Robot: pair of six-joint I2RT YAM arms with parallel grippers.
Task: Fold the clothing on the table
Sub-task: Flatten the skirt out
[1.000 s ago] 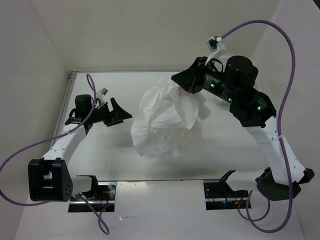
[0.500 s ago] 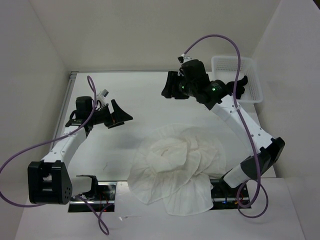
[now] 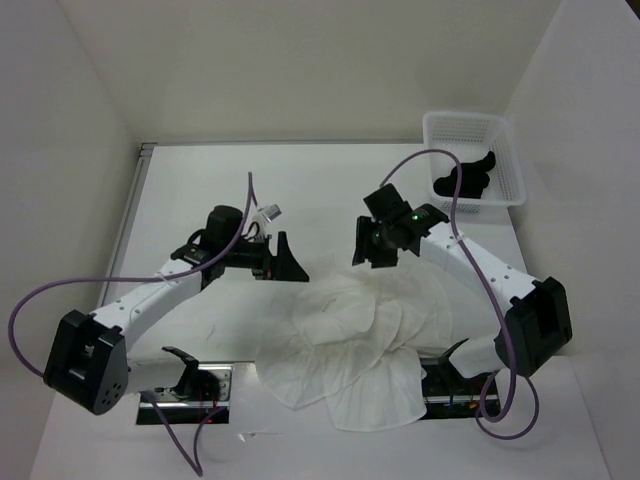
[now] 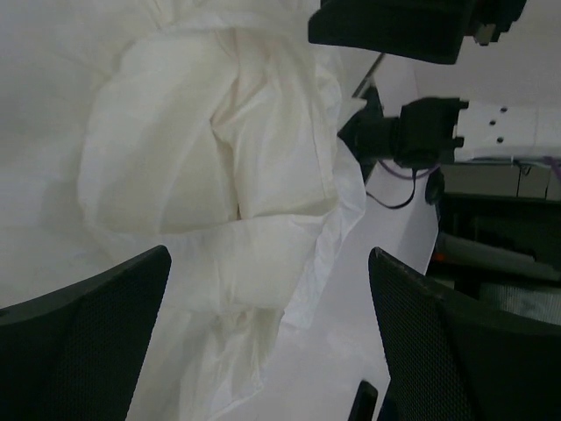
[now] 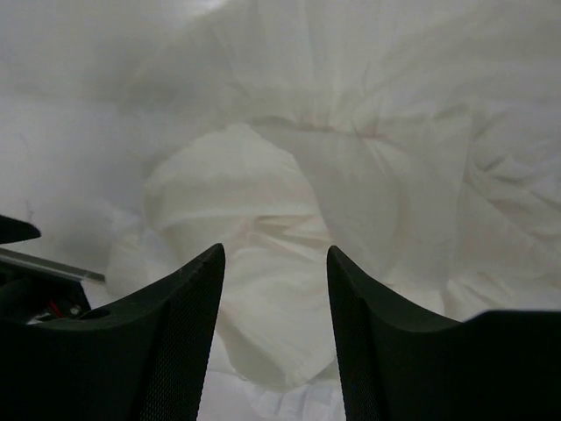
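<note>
1. The white garment (image 3: 345, 345) lies crumpled at the near edge of the table (image 3: 300, 180), spilling over it.
2. The left gripper (image 4: 267, 254) is spread wide, empty, beside the cloth.
3. The right gripper (image 5: 275, 250) has its fingers parted, holding nothing, just above it.

Probably a robotics lab: 2 cabled arms (image 3: 150, 298) on a white table (image 3: 200, 190), plain white walls (image 3: 300, 70)

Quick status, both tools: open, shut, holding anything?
Left tool: open, holding nothing.
Right tool: open, holding nothing; the clothing lies loose on the table.
</note>
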